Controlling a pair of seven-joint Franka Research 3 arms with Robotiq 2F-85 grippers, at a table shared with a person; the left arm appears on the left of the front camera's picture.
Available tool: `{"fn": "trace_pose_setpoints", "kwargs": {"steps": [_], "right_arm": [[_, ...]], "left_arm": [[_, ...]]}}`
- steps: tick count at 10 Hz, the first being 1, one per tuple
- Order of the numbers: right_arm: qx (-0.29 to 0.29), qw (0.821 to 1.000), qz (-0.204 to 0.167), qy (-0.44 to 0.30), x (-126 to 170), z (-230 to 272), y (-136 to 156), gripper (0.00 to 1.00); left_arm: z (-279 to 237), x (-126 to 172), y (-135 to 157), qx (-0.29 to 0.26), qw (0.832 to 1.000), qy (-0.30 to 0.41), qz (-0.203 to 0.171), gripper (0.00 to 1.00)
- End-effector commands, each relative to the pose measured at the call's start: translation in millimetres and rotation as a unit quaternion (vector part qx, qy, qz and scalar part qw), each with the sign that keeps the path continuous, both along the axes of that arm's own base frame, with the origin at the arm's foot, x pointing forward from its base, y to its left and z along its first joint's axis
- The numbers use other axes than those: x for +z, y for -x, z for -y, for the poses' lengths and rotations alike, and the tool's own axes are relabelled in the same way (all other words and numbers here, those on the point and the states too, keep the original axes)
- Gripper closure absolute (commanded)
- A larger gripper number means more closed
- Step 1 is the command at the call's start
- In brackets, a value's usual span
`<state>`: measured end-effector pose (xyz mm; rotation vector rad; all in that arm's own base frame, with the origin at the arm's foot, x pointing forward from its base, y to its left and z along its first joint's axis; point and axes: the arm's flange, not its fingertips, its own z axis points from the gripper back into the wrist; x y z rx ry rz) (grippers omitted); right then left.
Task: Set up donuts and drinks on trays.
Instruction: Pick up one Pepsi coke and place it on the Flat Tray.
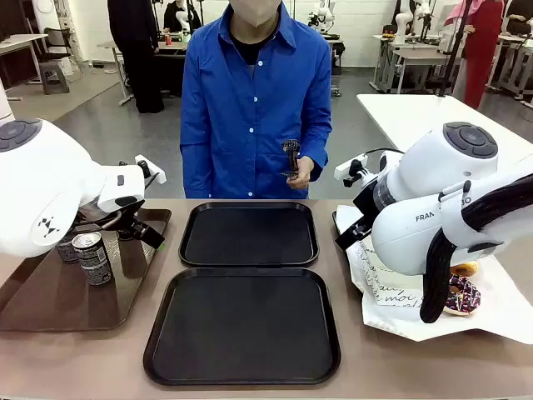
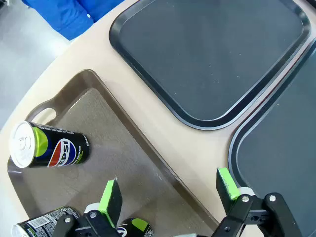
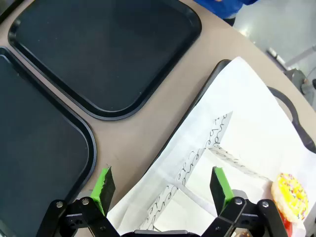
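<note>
Left wrist view: my left gripper [image 2: 168,186] gapes wide, empty, over the brown tray [image 2: 116,145] near a can [image 2: 49,148]; my right gripper [image 3: 162,181] likewise over paper [image 3: 237,113].

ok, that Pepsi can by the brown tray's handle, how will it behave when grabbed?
Pepsi can stands upright, slim and tall: a sideways nudge would likely tip it, then it rolls. Glossy metal wall may slip in the left claw.
</note>
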<state>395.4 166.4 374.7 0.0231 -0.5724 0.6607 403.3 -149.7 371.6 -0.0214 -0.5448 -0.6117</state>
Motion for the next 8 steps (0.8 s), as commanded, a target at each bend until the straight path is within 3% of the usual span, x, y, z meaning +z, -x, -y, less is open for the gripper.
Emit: {"fn": "trace_pose_setpoints", "kwargs": {"steps": [1,8], "right_arm": [[0.000,1.000,0.000,0.000,0.0,0.0,0.0,0.00],[0.000,1.000,0.000,0.000,0.0,0.0,0.0,0.00]], "left_arm": [[0.0,0.0,0.0,0.000,1.000,0.000,0.000,0.00],[0.0,0.0,0.0,0.000,1.000,0.000,0.000,0.00]]}}
